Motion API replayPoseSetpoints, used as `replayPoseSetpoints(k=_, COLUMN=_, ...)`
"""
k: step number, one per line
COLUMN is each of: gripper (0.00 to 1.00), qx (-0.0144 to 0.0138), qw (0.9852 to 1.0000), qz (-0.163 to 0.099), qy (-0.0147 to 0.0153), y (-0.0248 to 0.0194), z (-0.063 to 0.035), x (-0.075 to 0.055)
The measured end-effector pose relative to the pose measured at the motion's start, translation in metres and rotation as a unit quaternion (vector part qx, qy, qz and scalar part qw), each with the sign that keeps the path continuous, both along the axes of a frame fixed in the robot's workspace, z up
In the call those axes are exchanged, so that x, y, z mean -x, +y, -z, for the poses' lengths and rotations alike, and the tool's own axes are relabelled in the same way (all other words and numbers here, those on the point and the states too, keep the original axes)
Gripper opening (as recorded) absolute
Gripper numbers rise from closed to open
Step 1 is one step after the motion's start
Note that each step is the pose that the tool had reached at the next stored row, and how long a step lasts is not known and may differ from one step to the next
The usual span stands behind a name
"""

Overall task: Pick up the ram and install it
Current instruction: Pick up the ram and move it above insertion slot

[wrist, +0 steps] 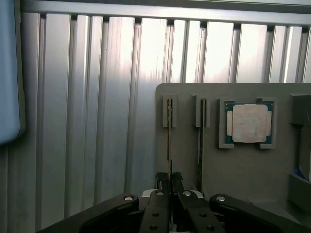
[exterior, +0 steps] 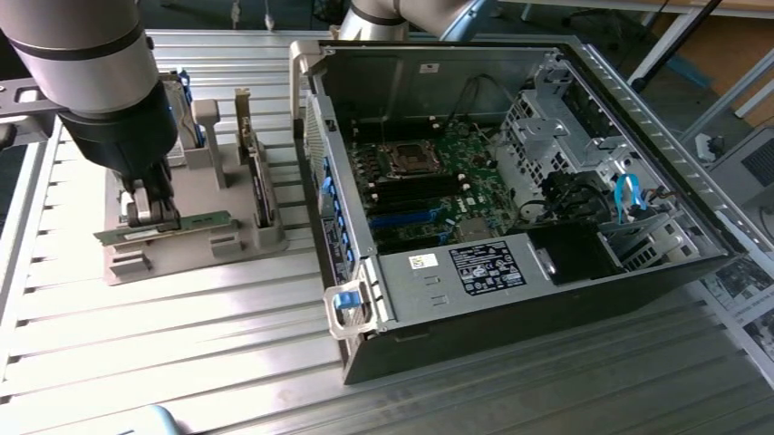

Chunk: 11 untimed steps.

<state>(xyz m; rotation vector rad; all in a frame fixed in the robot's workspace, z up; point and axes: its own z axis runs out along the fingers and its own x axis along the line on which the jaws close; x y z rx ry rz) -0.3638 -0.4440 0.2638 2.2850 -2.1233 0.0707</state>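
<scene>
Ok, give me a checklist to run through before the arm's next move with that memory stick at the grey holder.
1. Grip: the pincer is shut on the ram, a finger on each side: ok.
2. Lift: ram clear of the holder: ok, it is held above the slots.
3. Neighbour: second ram untouched, apart in the next slot: ok.
4. Access: case open, motherboard exposed: ok.
5. Memory slot on the board free: cannot tell.
</scene>
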Motion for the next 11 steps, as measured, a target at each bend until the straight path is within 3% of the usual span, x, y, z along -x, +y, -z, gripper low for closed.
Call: replayPoseSetpoints(k=11, gripper=0.13, qx=-0.0001, qw=1.0000, qz=0.000, qy=-0.0001, y=0.0000, z=-0.0109, x=0.000)
